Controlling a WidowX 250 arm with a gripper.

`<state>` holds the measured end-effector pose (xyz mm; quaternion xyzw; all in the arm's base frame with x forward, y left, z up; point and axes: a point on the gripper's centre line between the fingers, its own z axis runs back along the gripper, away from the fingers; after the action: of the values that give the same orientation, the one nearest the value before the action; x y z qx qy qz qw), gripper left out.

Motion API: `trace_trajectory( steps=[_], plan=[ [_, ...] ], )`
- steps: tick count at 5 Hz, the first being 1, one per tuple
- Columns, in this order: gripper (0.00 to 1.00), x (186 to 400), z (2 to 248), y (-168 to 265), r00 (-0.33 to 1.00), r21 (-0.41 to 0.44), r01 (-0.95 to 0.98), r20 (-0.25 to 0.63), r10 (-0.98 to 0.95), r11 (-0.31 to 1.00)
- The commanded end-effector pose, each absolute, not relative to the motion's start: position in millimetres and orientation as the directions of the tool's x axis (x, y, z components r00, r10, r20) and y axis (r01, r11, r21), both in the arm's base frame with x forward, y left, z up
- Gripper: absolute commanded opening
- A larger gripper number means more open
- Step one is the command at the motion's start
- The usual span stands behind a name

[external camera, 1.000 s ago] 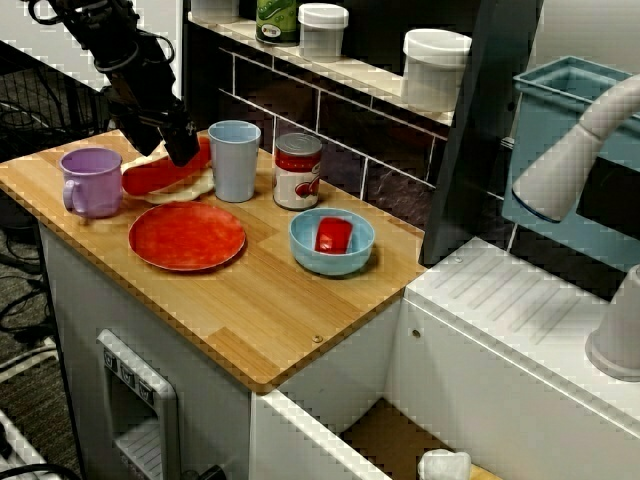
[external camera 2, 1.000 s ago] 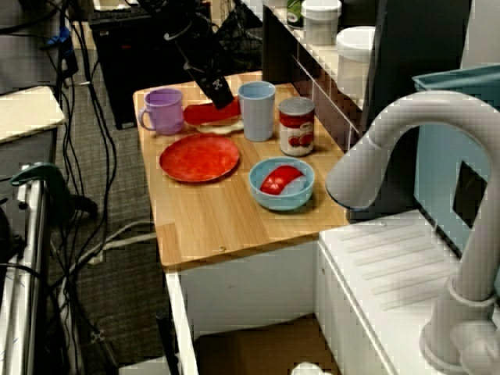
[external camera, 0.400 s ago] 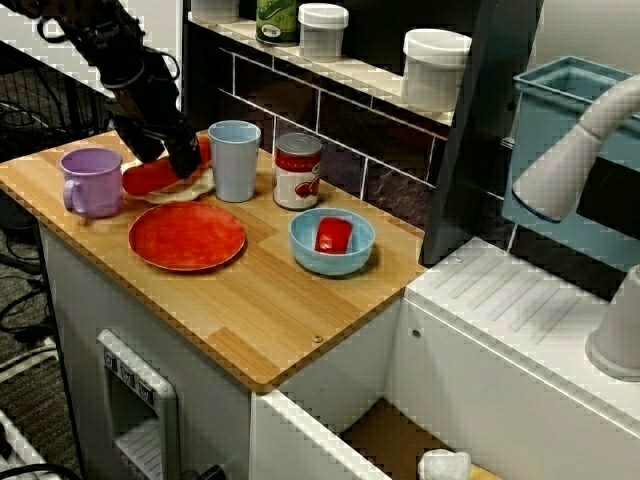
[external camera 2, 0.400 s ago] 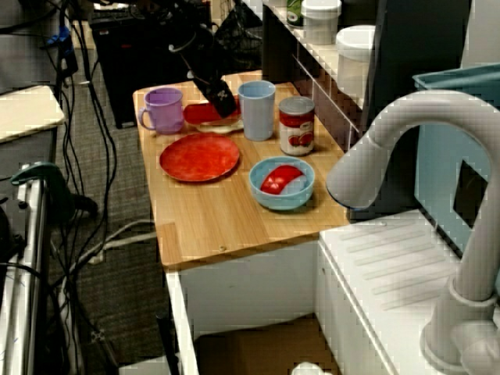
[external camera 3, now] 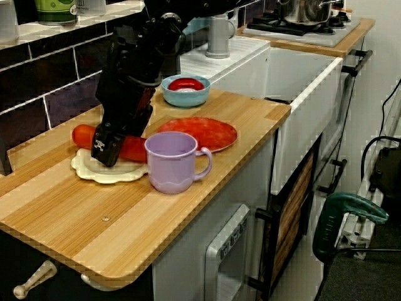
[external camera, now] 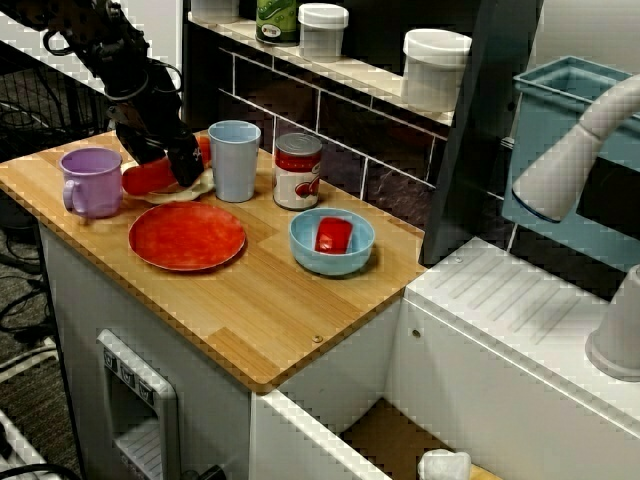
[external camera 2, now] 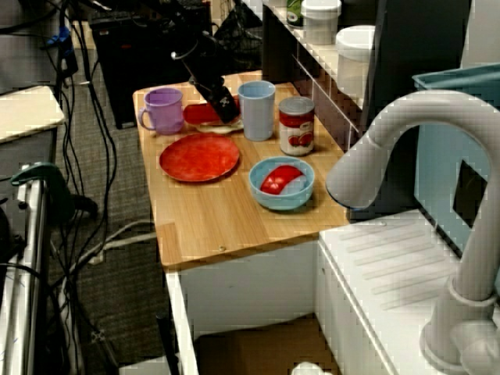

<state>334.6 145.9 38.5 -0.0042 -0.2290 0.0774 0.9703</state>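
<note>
We see the fingers (external camera 3: 103, 145) lowered onto the red sausage (external camera 3: 135, 149), set astride it; we cannot tell whether they pinch it. The sausage lies under them on a cream plate (external camera 3: 88, 168). A purple mug (external camera 3: 172, 164) stands just beside the fingers and a blue cup (external camera: 234, 160) stands on their other side, both on the counter (external camera 3: 75, 219).

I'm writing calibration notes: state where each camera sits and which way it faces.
Front view: high off the counter's front, facing the tiled wall; arm and gripper upper left.
Sink view: behind the faucet, looking along the counter; arm at the top.
End view: low at the counter's far end, facing the stove; arm mid-frame.
Shared: all three show the purple mug and red plate.
</note>
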Motion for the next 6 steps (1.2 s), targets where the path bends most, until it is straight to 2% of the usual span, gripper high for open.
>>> trace_trajectory(
  steps=[1,3,5,6],
  plan=[
    [0.0,344.4,46.3,154.7,0.886,-0.05,-0.18,0.426,0.184,0.982],
    [0.0,346.5,58.3,163.6,0.885,-0.073,-0.205,0.413,0.216,0.976],
    [0.0,344.4,98.4,158.6,0.889,-0.162,-0.171,0.399,0.223,0.972],
    [0.0,333.4,123.6,151.8,0.891,-0.219,-0.125,0.404,0.206,0.968]
  ],
)
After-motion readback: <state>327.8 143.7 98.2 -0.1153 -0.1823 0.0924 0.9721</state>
